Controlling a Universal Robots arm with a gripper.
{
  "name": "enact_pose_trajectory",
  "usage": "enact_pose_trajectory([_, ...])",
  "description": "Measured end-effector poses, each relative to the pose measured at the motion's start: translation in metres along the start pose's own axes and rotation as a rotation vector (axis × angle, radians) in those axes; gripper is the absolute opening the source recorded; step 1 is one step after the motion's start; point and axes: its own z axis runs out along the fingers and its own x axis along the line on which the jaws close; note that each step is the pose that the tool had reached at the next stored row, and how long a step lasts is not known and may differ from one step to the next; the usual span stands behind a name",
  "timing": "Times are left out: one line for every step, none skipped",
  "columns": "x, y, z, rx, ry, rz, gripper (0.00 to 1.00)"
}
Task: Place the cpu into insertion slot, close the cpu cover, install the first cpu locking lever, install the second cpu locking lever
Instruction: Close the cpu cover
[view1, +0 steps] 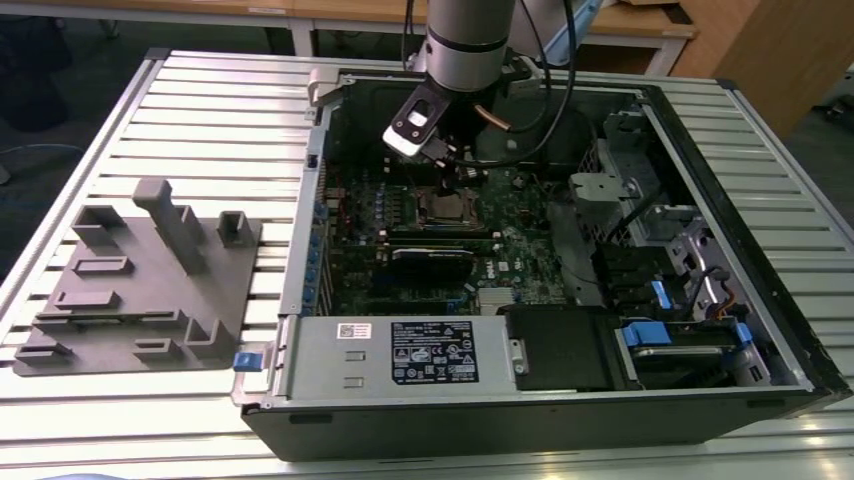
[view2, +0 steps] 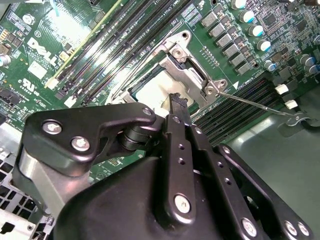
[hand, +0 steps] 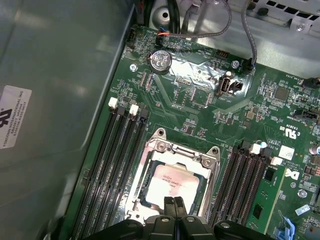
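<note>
On the counter (view1: 200, 110), from its middle to the exterior view's right edge: one open case (view1: 534, 420), lying flat with its interior facing up. Near the counter edge on the exterior view's left: one grey moulded fixture (view1: 147, 280) with upright tabs, well apart from the work. Inside the case: green board (hand: 200, 105), with a coin battery (hand: 161, 60) towards one board edge. At the board's middle: slot (hand: 141, 200), flanked on two sides by banks of long black memory slots (hand: 115, 160). Cpu (hand: 172, 184), pale metal top, seated flat in the slot; its top shows through a square opening. Cover (hand: 176, 151), thin metal frame, lying down flat around the cpu, hinge end towards the battery side. Lever (view2: 255, 104), thin wire rod, seen in the second wrist view running out from a corner of the cover over the memory slots, its hooked end resting clear of the socket and not latched down. Arm (view1: 467, 40), grey, coming down into the case near its far wall. End effector (hand: 174, 201), black, two slim fingers pressed together with no gap between them and nothing held; in both wrist views its tip (view2: 177, 100) sits directly over the cpu's near edge, at or just above the metal top; actual contact cannot be told.
</note>
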Motion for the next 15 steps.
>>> enact_pose_trajectory([0.0, 0.0, 0.0, 0.0, 0.0, 0.0, 0.11])
enact_pose_trajectory([0.0, 0.0, 0.0, 0.0, 0.0, 0.0, 0.11])
enact_pose_trajectory([0.0, 0.0, 0.0, 0.0, 0.0, 0.0, 0.11])
enact_pose_trajectory([0.0, 0.0, 0.0, -0.0001, 0.0, 0.0, 0.11])
enact_pose_trajectory([0.0, 0.0, 0.0, 0.0, 0.0, 0.0, 0.11])
enact_pose_trajectory([0.0, 0.0, 0.0, 0.0, 0.0, 0.0, 0.11])
enact_pose_trajectory([0.0, 0.0, 0.0, 0.0, 0.0, 0.0, 0.11])
enact_pose_trajectory([0.0, 0.0, 0.0, 0.0, 0.0, 0.0, 0.11])
enact_pose_trajectory([0.0, 0.0, 0.0, 0.0, 0.0, 0.0, 0.11])
enact_pose_trajectory([0.0, 0.0, 0.0, 0.0, 0.0, -0.001, 0.11])
enact_pose_trajectory([0.0, 0.0, 0.0, 0.0, 0.0, -0.002, 0.11])
enact_pose_trajectory([0.0, 0.0, 0.0, 0.0001, 0.0001, -0.005, 0.11])
enact_pose_trajectory([0.0, 0.0, 0.0, 0.0002, 0.0002, -0.01, 0.11])
enact_pose_trajectory([0.0, 0.0, 0.0, 0.0002, 0.0004, -0.015, 0.11])
enact_pose_trajectory([0.0, 0.0, 0.0, 0.0003, 0.0005, -0.02, 0.11])
